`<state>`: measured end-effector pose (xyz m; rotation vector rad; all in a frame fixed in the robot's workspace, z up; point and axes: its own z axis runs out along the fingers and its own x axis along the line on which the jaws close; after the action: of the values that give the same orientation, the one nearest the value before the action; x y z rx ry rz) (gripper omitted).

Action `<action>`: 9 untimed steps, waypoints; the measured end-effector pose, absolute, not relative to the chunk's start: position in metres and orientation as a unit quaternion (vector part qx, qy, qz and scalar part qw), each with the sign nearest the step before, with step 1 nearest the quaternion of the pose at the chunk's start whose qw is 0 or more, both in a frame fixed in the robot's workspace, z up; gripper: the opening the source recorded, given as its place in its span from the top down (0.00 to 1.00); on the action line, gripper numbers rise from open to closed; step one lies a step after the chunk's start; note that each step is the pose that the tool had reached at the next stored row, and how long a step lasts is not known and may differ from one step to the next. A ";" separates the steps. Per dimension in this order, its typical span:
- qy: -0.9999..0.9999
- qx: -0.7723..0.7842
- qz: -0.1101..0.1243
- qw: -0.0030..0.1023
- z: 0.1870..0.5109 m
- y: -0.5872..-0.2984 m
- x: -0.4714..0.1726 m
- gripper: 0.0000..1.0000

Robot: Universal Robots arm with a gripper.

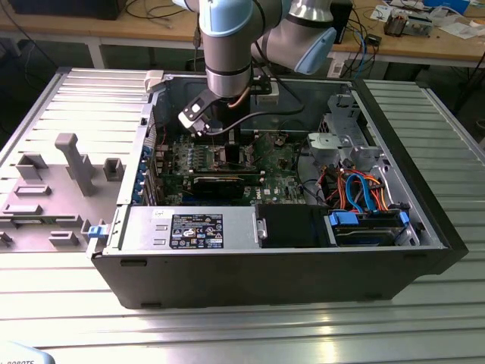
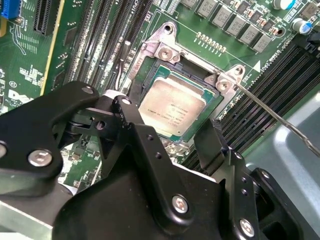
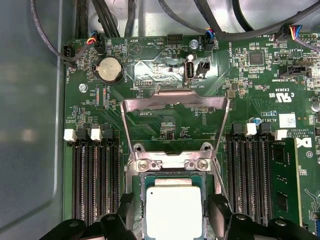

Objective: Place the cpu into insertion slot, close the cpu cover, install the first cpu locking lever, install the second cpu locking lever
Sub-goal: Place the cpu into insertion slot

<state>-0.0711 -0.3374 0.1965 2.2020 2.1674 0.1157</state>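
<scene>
My claw (image 2: pixel 165 119) is down inside the open black computer case (image 1: pixel 265 273), hanging low over the green motherboard (image 3: pixel 165 75). The black fingers (image 3: pixel 220 210) are spread wide and pinch nothing.

Right between them, with a gap on either side, lies the cpu (image 3: pixel 174 212), a small flat square chip with a silver-grey metal top and a tan-green edge. It sits level in the insertion slot (image 2: pixel 185 74), so I'd call that step done.

Just beyond my fingertips the cpu cover (image 3: pixel 170 100), a thin square silver-grey metal frame with a window in its middle, stands tilted up on its hinge, not yet over the chip. Out past one finger a thin steel wire locking lever (image 2: pixel 270 112) runs away from the slot's corner, and I read it as unlatched.

As for handling, I judge the chip light and stiff, its metal top smooth and slippery, and its underside delicate. The two opposite edges are the only safe hold, with a gentle squeeze. The cover looks thin but rigid, and its far bar is the part to push.
</scene>
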 end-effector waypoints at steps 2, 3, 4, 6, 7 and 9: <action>0.701 0.712 0.037 0.025 0.196 -0.337 -0.071 0.31; 0.701 0.712 0.038 0.025 0.196 -0.335 -0.071 0.31; 0.701 0.712 0.037 0.025 0.196 -0.334 -0.071 0.31; 0.701 0.712 0.037 0.025 0.196 -0.333 -0.071 0.31; 0.701 0.712 0.037 0.025 0.196 -0.333 -0.071 0.31; 0.701 0.712 0.037 0.025 0.196 -0.333 -0.071 0.31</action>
<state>-0.0710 -0.3333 0.1960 2.2021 2.1676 0.1160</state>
